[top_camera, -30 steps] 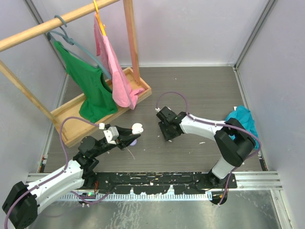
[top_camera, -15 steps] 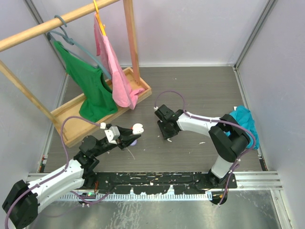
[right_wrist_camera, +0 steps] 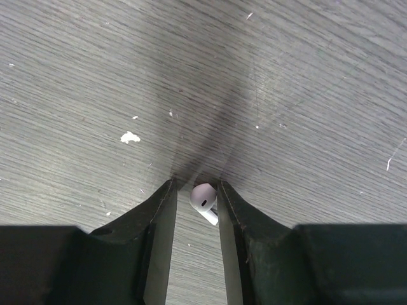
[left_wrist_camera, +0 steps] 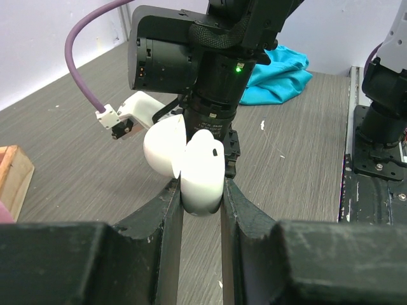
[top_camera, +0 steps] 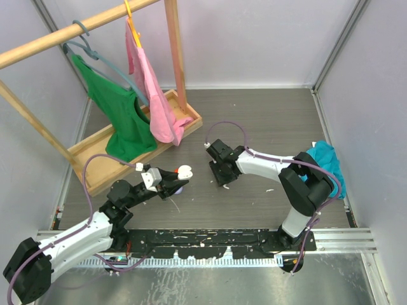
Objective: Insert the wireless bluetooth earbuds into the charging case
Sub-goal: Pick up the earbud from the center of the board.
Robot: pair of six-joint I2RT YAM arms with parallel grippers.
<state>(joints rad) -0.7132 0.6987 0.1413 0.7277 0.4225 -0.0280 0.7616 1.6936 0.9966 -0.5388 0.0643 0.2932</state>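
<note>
A white charging case (left_wrist_camera: 202, 171) with its lid (left_wrist_camera: 163, 149) swung open sits clamped between the fingers of my left gripper (left_wrist_camera: 200, 185), held well above the table. In the top view that case (top_camera: 184, 171) is left of centre. My right gripper (right_wrist_camera: 195, 184) points down with its tips on the table. A white earbud (right_wrist_camera: 203, 197) lies between its fingers. The bud rests against the right finger, and a thin strip of table shows between it and the left finger. In the top view the right gripper (top_camera: 221, 179) stands a short way right of the case.
A wooden rack base (top_camera: 95, 152) at the back left carries a green shirt (top_camera: 124, 121) and a pink shirt (top_camera: 156, 108) on hangers. A teal cloth (top_camera: 324, 162) lies by the right wall. The black rail (top_camera: 210, 238) runs along the near edge.
The right gripper has shifted slightly left and its fingers have drawn closer around the earbud. The left gripper with the case has barely moved.
</note>
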